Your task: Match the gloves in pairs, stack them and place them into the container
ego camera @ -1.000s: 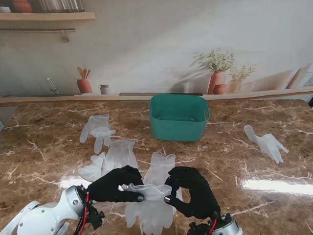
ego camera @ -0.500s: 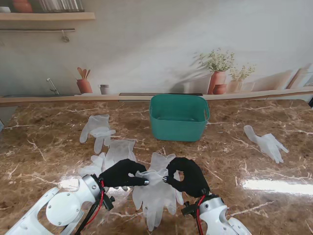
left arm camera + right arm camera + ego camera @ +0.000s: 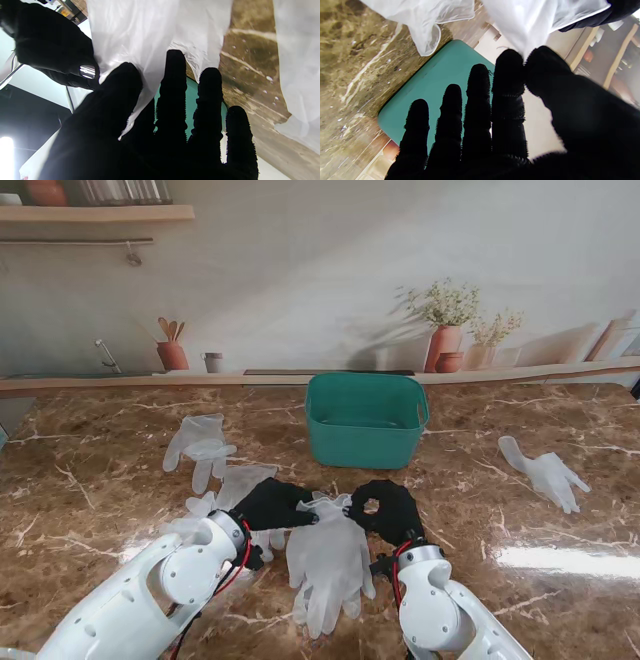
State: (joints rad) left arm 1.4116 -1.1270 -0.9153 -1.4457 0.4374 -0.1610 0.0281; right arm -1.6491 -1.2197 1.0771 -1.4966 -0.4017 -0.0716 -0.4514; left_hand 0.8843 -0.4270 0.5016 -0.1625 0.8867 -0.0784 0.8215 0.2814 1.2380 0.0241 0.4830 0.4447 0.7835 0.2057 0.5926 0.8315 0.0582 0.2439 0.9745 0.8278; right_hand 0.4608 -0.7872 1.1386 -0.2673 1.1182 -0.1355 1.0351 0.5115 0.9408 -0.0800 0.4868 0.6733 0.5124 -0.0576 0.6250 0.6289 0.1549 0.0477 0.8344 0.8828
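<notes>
Hanging by its cuff, glove pair (image 3: 328, 555) is pinched at both top corners, fingertips trailing nearer me on marble table (image 3: 520, 480). Right wrist view shows thumb-index pinch (stand view shows it too). Left hand (image 3: 272, 505) and right hand (image 3: 385, 510) each closed on cuff. Teal container (image 3: 366, 420) just beyond; loose gloves (image 3: 200, 442) left.

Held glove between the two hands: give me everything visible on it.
The translucent white disposable glove looks like thin, crinkly plastic film. It hangs cuff up, fingers drooping toward me over the brown marble table. The left hand pinches one cuff corner and the right hand pinches the other between thumb and forefinger, so the cuff is stretched between them. Whether it is one layer or a stacked pair cannot be told. The teal plastic container stands farther away, not touching.
</notes>
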